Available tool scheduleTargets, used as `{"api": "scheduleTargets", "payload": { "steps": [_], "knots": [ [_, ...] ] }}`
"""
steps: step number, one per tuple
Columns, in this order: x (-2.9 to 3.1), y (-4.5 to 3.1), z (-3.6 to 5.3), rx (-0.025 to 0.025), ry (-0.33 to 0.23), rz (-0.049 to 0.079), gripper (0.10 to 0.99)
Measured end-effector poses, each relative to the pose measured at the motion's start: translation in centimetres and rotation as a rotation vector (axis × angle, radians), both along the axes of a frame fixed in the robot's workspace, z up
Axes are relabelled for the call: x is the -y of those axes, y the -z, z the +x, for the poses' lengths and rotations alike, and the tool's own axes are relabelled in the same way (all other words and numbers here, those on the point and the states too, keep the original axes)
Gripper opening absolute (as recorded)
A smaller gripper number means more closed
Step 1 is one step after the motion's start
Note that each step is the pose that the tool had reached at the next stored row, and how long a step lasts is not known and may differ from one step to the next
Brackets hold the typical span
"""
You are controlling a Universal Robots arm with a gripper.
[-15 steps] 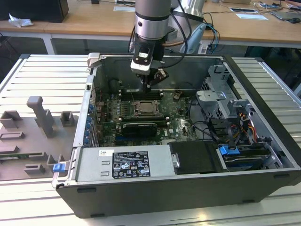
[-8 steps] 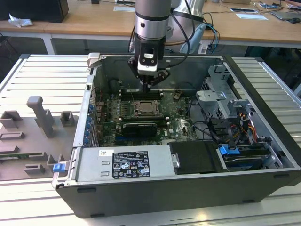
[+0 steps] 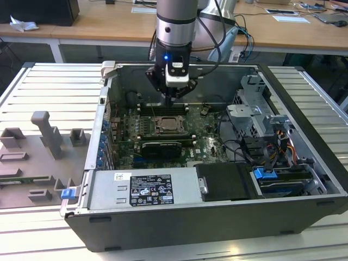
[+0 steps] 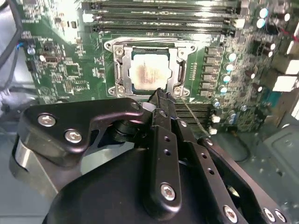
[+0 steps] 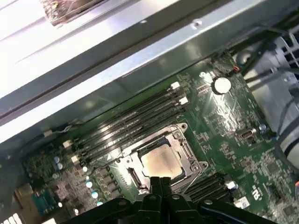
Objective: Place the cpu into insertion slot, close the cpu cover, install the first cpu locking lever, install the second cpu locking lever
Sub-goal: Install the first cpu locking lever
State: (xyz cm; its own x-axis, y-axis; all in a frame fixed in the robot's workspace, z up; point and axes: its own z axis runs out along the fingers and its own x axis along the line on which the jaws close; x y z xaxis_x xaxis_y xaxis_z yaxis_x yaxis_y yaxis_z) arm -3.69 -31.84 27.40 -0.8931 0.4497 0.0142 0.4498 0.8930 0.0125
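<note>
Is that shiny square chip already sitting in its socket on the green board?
Yes. In the second wrist view the cpu lies flat inside the insertion slot, with the cpu cover down around its edges.

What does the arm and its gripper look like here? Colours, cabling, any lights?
The arm is a silver-grey cylinder with a black band and a small blue light near the wrist. Black cables loop off its side. Below sits a white block, then the gripper, all black. In the second wrist view the gripper shows matte black linkage plates joined by silver screws.
</note>
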Motion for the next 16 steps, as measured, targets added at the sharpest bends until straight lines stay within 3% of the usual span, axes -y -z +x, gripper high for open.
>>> {"api": "scheduleTargets", "payload": {
  "steps": [4, 10, 12, 16],
  "knots": [
    [0.00, 0.01, 0.00, 0.0001, -0.144, 0.000, 0.106],
    [0.00, 0.03, 0.00, 0.0001, -0.295, 0.000, 0.106],
    [0.00, 0.04, 0.00, 0.0006, -0.334, 0.000, 0.106],
    [0.00, 0.08, -0.44, 0.0053, -0.348, 0.000, 0.106]
  ]
}}
